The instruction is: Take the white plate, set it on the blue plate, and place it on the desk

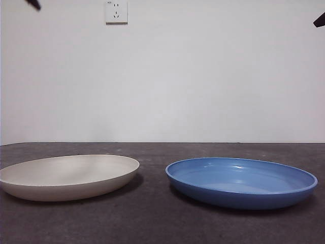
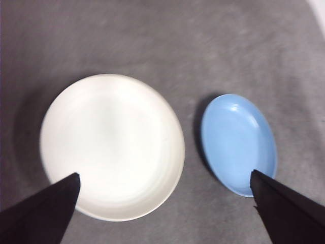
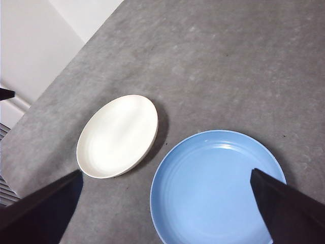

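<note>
White plate: rests flat on the desk, cream and matte, wide and shallow; it touches nothing and sits beside the blue plate with a strip of bare desk between them.
Front view only: both plates seen edge-on, near and large, their low walls and rims showing; behind them a pale wall with a socket, and a black tip at each top corner.
Left wrist view only: white plate from above, round and large, faint rings inside; blue plate looks smaller and oval to one side.
Right wrist view only: blue plate is the large one, white plate farther off, with the desk's edge and a pale wall beyond.
Left gripper: fingers spread wide apart, holding nothing; one fingertip overlaps the white plate's near rim in the picture, the other lies by the blue plate's edge; the gripper hangs high above both.
Right gripper: fingers wide apart, empty; the blue plate lies between them and below, one fingertip overlapping its rim in the picture; the white plate lies past the other finger, well apart.
Blue plate look: glossy medium blue outside, lighter inside, faint rings.
Desk look: dark grey-brown, mottled.
</note>
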Tool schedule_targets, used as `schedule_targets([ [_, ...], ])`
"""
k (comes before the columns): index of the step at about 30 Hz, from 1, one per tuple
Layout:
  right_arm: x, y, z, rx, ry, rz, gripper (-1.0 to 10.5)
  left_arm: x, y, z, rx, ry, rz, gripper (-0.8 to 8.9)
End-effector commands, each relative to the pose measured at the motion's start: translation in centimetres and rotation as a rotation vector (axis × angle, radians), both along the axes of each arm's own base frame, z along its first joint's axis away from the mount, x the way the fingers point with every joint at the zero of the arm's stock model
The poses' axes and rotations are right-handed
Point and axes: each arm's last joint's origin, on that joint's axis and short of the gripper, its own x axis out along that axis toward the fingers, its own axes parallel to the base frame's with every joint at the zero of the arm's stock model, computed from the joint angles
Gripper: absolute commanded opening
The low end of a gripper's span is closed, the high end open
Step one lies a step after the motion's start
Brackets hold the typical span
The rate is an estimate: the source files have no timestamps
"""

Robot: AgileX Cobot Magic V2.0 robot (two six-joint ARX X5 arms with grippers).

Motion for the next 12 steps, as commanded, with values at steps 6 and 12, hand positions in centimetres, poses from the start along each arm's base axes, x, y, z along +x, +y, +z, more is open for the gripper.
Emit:
schedule_targets([
  [6, 0.0, 0.1, 0.5, 0.016, -0.018, 0.032, 6.1, 5.2, 0.8, -3.1, 0.039, 0.152, -0.013, 5.63],
  [12, 0.0, 0.2, 0.5, 0.018, -0.016, 0.033, 6.1, 8.6, 1.2, -6.7, 0.053, 0.242, -0.022, 5.62],
])
